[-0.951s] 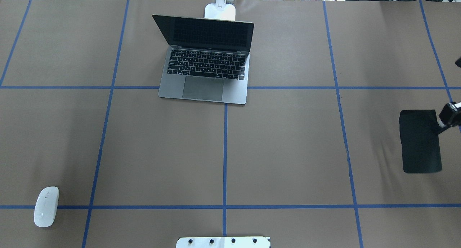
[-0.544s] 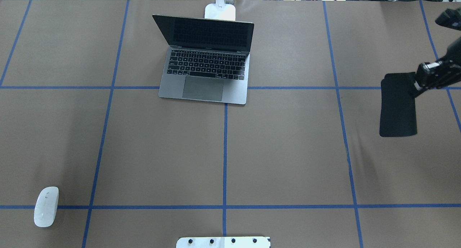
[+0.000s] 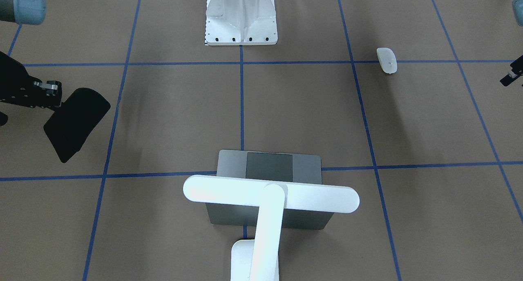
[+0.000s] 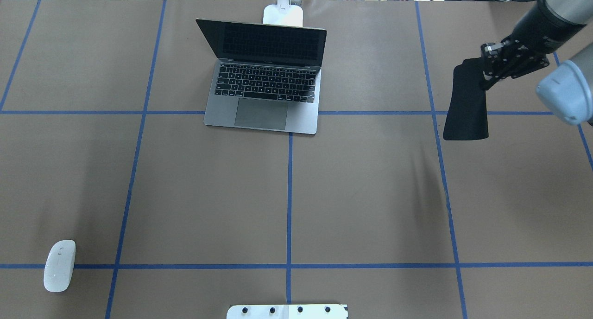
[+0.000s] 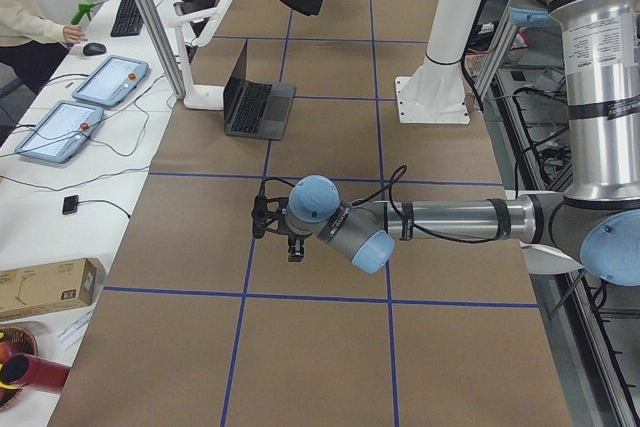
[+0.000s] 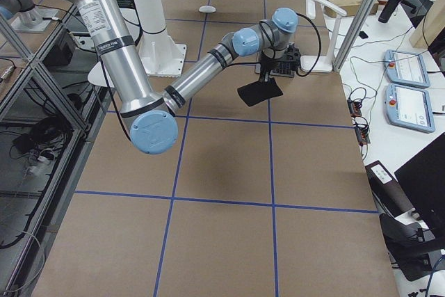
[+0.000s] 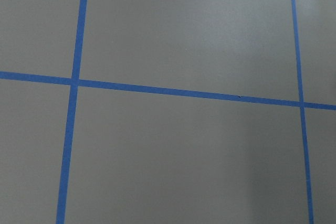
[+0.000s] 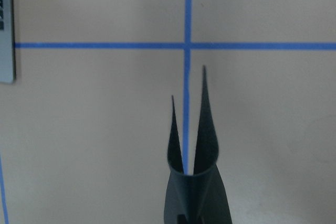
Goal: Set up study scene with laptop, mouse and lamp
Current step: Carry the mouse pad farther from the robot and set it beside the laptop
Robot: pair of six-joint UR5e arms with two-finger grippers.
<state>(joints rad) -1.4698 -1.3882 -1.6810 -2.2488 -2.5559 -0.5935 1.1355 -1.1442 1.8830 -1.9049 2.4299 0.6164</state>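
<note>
The laptop (image 4: 264,92) stands open at the far middle of the table, screen dark. The lamp (image 3: 269,197) stands behind it, its bar head over the lid; its base (image 4: 283,14) shows at the far edge. The mouse (image 4: 59,265) lies at the near left. My right gripper (image 4: 485,80) is shut on one end of a thin black mat (image 4: 465,105) and holds it above the table at the far right; the mat curls in the right wrist view (image 8: 191,182). My left gripper (image 3: 510,77) is above the table; I cannot tell whether it is open or shut.
A white ribbed metal mount (image 3: 241,17) is bolted at the robot's side of the table. Blue tape lines cross the brown table cover (image 4: 370,194). The laptop's edge (image 8: 5,35) shows at the left of the right wrist view.
My right gripper has carried the black mat from the right edge toward the far side and to the left. The laptop, lamp and mouse have not moved.
</note>
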